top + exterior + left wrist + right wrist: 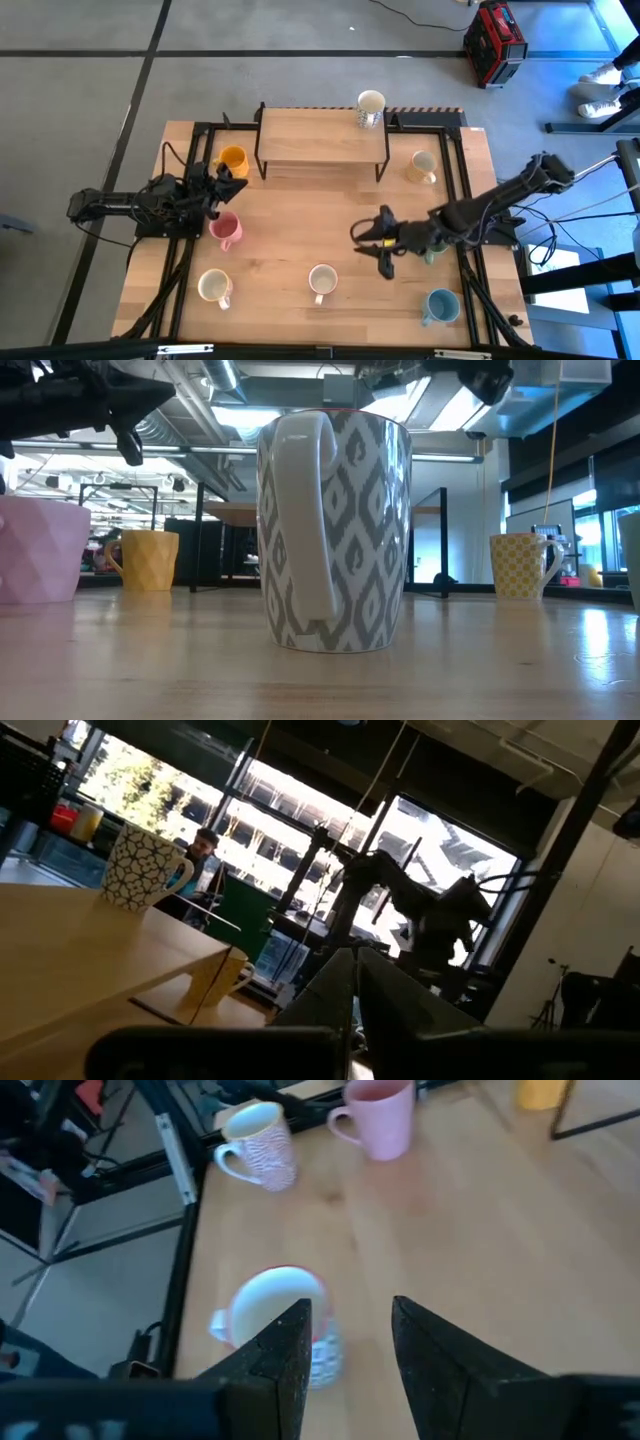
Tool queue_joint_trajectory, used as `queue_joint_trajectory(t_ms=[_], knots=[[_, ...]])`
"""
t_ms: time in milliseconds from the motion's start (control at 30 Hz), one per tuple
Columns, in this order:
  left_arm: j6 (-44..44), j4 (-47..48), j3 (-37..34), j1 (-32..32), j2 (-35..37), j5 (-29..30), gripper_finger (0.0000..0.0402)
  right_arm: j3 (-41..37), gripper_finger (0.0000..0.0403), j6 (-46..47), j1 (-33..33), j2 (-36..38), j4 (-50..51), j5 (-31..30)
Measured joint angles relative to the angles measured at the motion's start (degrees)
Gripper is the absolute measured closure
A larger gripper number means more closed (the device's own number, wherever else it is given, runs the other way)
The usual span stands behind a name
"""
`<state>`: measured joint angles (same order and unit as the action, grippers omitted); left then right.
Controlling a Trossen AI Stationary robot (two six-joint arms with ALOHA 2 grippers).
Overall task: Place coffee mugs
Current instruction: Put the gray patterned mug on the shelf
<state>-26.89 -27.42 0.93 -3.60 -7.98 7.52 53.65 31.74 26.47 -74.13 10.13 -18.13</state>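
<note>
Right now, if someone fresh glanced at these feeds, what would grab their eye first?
Probably the wooden shelf at the table's far edge, with one patterned mug on its right end while the other mugs sit scattered on the table. Next, the right gripper, fingers apart and empty, near the table's middle, above and right of the white mug at the near edge. The left gripper waits shut between the yellow mug and pink mug.

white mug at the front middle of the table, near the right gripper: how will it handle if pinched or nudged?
The white mug looks taller than wide but stands upright on a flat base, so a low nudge would probably slide it, not tip it. It looks like glazed ceramic: likely rigid, slick to the right gripper, whose jaws stand open and empty, and chippable if dropped. Its handle would likely turn it when pushed off-centre.
</note>
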Motion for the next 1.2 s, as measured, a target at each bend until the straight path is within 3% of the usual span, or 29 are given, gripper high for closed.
queue_joint_trajectory(t_ms=[200, 367, 600, 767, 1200], knots=[[-0.01, 0.00, 0.00, -0.02, -0.01, 0.42, 0.0388, 0.15, 0.0272, 1.21, 5.07, -3.96, -5.24, -1.89], [0.01, 0.00, 0.00, -0.02, 0.00, 2.01, 0.0388, 4.95, 0.0272, 0.21, 8.62, -8.82, -4.95, -1.78], [0.01, 1.45, 0.00, -0.02, 0.00, 3.63, 0.0388, 18.80, 0.0272, -0.15, 11.25, -17.21, 8.35, -0.37], [-0.01, 2.50, -0.02, -0.02, -0.01, 2.59, 0.0388, 25.45, 0.0272, 2.54, 12.94, -22.56, 9.90, -2.84], [0.01, 2.81, -0.02, 0.00, -0.01, 1.74, 0.0388, 27.36, 0.0272, 16.48, 15.25, -35.15, 7.49, -6.54]])
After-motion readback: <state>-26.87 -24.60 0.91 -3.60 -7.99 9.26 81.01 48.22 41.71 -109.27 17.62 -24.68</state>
